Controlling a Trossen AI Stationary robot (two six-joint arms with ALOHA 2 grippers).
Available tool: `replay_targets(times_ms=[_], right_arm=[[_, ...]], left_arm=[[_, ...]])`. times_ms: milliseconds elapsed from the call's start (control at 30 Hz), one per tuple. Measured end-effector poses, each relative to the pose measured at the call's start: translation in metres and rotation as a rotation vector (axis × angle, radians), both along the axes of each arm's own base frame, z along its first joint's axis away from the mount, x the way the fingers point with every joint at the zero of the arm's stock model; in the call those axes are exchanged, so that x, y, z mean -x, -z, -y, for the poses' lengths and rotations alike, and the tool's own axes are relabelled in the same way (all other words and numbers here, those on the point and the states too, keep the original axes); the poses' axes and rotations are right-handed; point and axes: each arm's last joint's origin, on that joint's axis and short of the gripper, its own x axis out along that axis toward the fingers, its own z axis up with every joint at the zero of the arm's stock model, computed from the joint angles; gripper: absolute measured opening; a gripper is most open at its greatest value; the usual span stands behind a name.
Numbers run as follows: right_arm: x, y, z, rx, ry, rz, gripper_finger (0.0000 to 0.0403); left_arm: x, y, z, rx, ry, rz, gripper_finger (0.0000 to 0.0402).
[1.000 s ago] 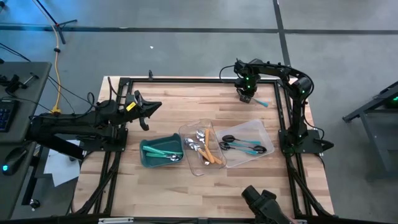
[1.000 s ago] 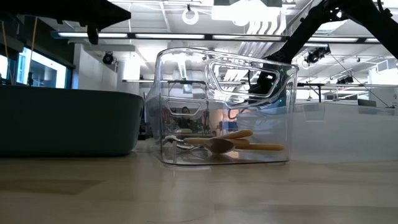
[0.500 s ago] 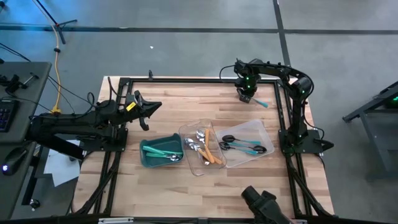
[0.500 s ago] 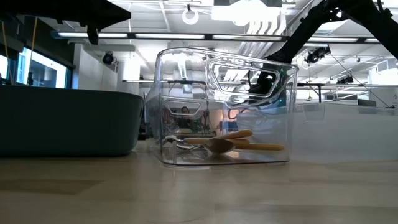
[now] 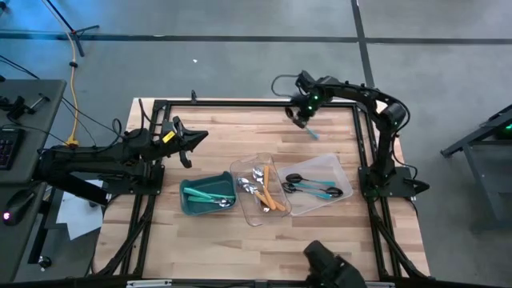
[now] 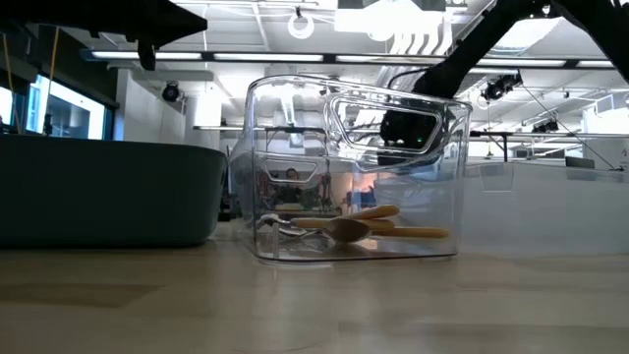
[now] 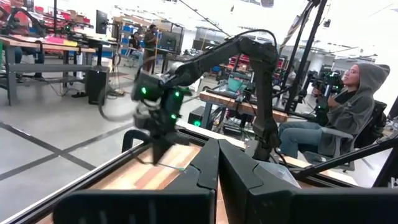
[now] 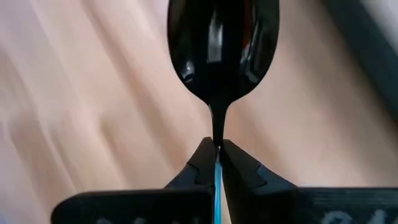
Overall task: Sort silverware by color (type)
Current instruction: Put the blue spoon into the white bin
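Nearest the table's front edge stand three containers in a row: a teal bin point(image 5: 206, 194) holding two teal-handled pieces with silver heads, a clear tray point(image 5: 258, 192) with silver-headed, orange-handled utensils whose number is hard to tell, and a second clear tray point(image 5: 318, 183) with two black-headed, teal-handled spoons. Farther back, the left gripper point(image 5: 188, 147) waits, pinched together. Farthest, the right gripper point(image 5: 303, 118) clamps one black-headed spoon point(image 8: 222, 53) by its teal handle.

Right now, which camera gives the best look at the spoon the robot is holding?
The right wrist view: the black spoon fills it, pinched in the right hand. The high view shows it small; the left wrist view shows it blurred; the low view hides it.
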Motion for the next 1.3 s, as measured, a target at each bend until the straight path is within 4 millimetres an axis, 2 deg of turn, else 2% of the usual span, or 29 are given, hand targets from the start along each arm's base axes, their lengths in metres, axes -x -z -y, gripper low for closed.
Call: replay_targets(times_ms=[100,300,500,667,833,967,1067,1200,1300], right_arm=[[-0.018,-0.015,-0.004,0.046,0.014,0.152,0.0000],[-0.056,-0.047,-0.029,0.055,-0.054,0.433,0.0000],[-0.083,-0.083,-0.057,0.088,-0.149,0.673,0.0000],[-0.092,-0.112,-0.069,0.105,-0.157,0.846,0.0000],[-0.088,-0.126,-0.078,0.093,-0.203,0.880,0.0000],[-0.078,-0.127,-0.084,0.092,-0.229,0.828,0.0000],[-0.062,-0.122,-0.093,0.098,-0.218,0.838,0.0000],[-0.028,-0.108,-0.110,0.082,-0.135,0.887,0.0000],[-0.008,-0.112,-0.127,0.130,-0.109,0.991,0.0000]], left_arm=[[0.000,0.000,0.000,0.001,0.000,0.000,0.0000],[-0.001,0.001,0.000,0.001,0.000,-0.007,0.0000],[-0.005,0.003,-0.001,0.004,0.000,-0.028,0.0000],[-0.009,0.007,-0.001,0.015,0.000,-0.053,0.0000],[-0.013,0.010,-0.001,0.025,0.022,-0.075,0.0000],[-0.015,0.011,-0.001,0.026,0.027,-0.082,0.0000],[-0.015,0.011,-0.001,0.027,0.027,-0.080,0.0000],[-0.015,0.009,-0.001,0.024,0.027,-0.065,0.0000],[-0.015,0.009,-0.001,0.024,0.027,-0.063,0.0000]])
